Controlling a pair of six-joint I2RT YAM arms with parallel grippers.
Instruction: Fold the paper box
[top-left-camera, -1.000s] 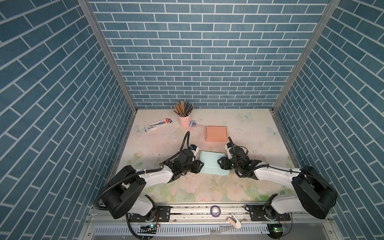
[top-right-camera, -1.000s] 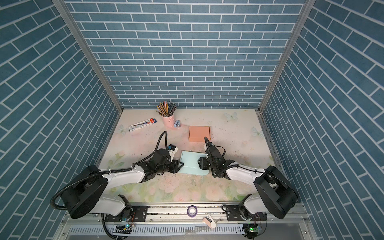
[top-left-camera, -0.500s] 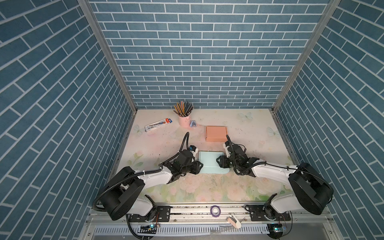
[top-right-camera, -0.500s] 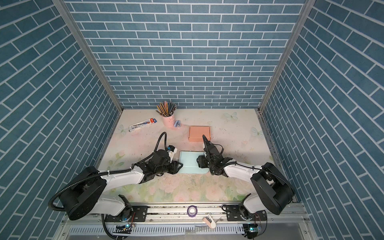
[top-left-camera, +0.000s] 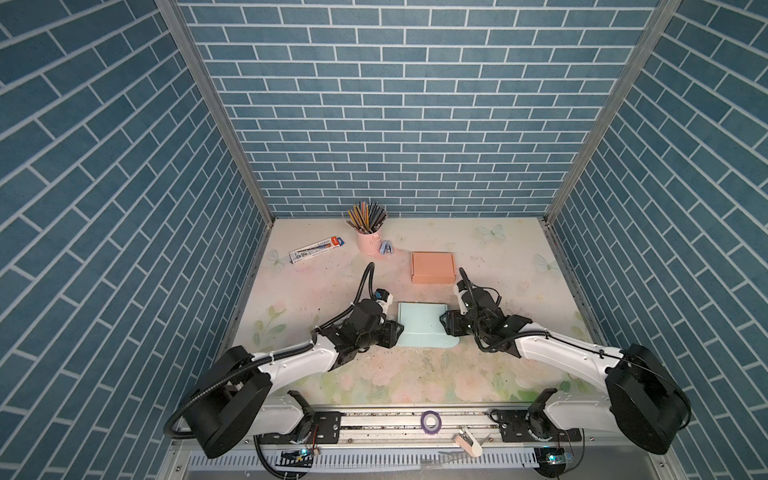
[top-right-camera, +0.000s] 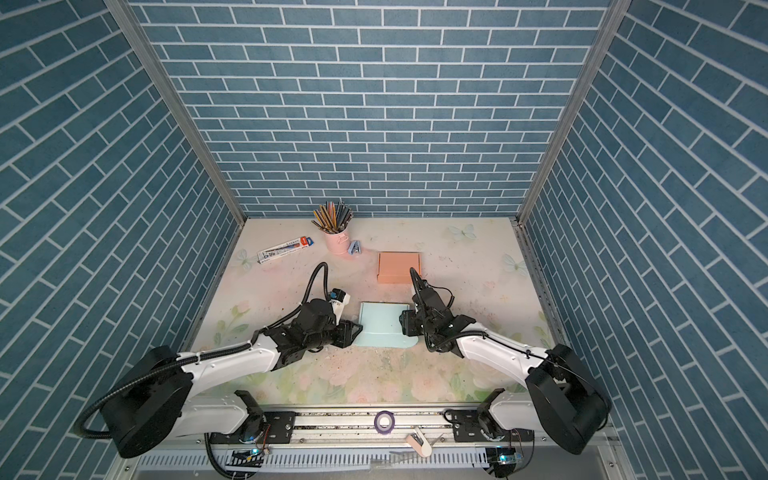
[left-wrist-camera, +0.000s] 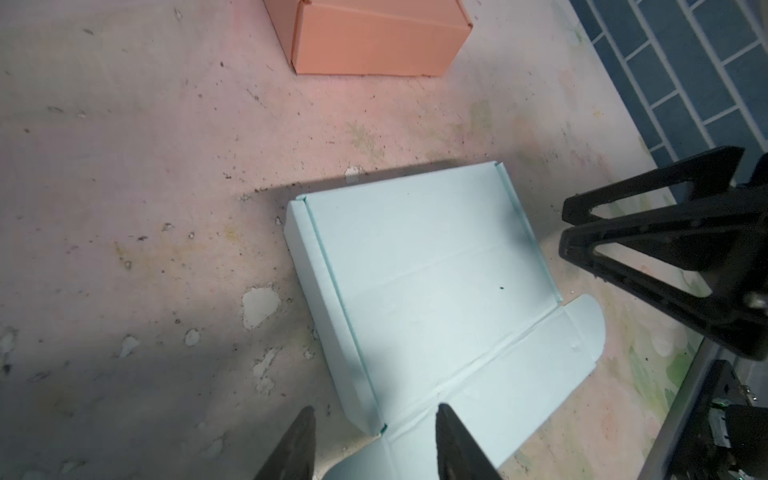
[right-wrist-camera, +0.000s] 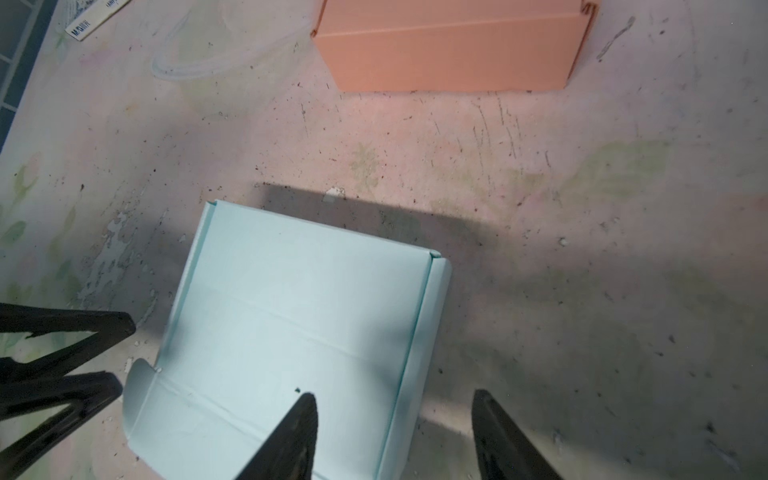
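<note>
The paper box (top-left-camera: 422, 328) (top-right-camera: 382, 328) is light blue and lies in the middle of the table, lid folded down. Its two narrow side walls are folded up and a front flap lies flat with rounded tabs. My left gripper (top-left-camera: 397, 330) (left-wrist-camera: 374, 409) is open, one finger on each side of the box's left wall near its front corner, touching nothing. My right gripper (top-left-camera: 444, 326) (right-wrist-camera: 395, 395) is open too and straddles the right wall (right-wrist-camera: 424, 332), one finger over the box lid and one over the table.
A closed orange box (top-left-camera: 433, 267) sits just behind the right gripper. Further back stand a pink cup of pencils (top-left-camera: 369, 239), a small blue item (top-left-camera: 386, 248) and a long white packet (top-left-camera: 316, 250). Blue brick walls close in three sides.
My right gripper has shifted slightly along the box's right side and its jaws have widened a little. The left arm and the box have barely moved.
</note>
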